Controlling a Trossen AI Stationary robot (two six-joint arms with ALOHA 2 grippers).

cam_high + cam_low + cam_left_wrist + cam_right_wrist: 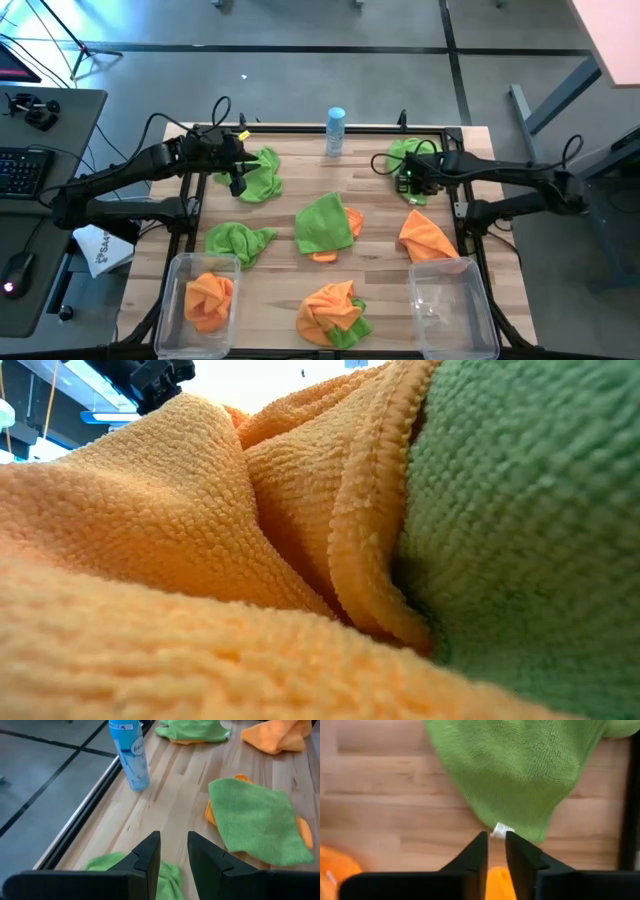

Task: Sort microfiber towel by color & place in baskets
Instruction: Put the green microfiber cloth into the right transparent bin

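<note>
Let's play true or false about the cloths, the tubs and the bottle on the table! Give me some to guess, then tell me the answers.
1. The left tub holds an orange cloth. True.
2. The right tub is full of green cloths. False: no cloth lies in it.
3. The bottle stands upright at the table's far edge. True.
4. The bottle is red. False: it is blue and white.
5. The right end effector hangs over a green cloth at the far right corner. True.
6. The left end effector grips an orange cloth. False: its fingers are apart and hold nothing.
</note>
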